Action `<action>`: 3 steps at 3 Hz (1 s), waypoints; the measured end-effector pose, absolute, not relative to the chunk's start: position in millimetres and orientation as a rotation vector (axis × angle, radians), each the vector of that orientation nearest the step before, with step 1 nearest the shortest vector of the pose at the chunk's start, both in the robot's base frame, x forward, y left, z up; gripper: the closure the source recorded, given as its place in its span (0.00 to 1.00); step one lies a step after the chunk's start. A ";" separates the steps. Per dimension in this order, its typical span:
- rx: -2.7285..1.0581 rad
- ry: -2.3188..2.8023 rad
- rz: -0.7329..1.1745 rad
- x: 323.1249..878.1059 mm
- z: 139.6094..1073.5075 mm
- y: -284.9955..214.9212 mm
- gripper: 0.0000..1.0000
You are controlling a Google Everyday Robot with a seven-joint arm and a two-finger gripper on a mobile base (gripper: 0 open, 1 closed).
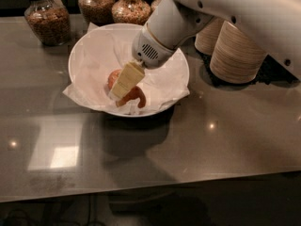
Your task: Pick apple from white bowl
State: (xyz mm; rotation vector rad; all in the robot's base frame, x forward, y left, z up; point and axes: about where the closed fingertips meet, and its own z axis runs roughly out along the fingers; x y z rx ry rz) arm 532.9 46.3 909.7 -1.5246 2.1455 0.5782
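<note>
Single camera view.
- Position: set high on the near side of the table [221, 140], looking forward and steeply down across it.
- Range: middling; the table's near edge runs along the bottom.
- Field: white bowl [87, 44] upper centre, jars [47, 18] along the far edge, stacked paper bowls [237, 51] upper right.
- The arm [235, 8] enters from the upper right, with the gripper [124, 94] down inside the white bowl.

The white bowl [84, 55], lined with white paper, holds a red apple [137, 97], paler towards upper left. The cream gripper [122, 91] is mid-frame inside the bowl. The worktop [211, 140] is glossy grey.
</note>
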 end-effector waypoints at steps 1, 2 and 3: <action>-1.496 2.203 0.548 531.3 898.0 41.8 0.28; -1.469 2.250 0.523 528.5 888.3 38.3 0.27; -1.444 2.277 0.500 530.0 884.9 36.1 0.28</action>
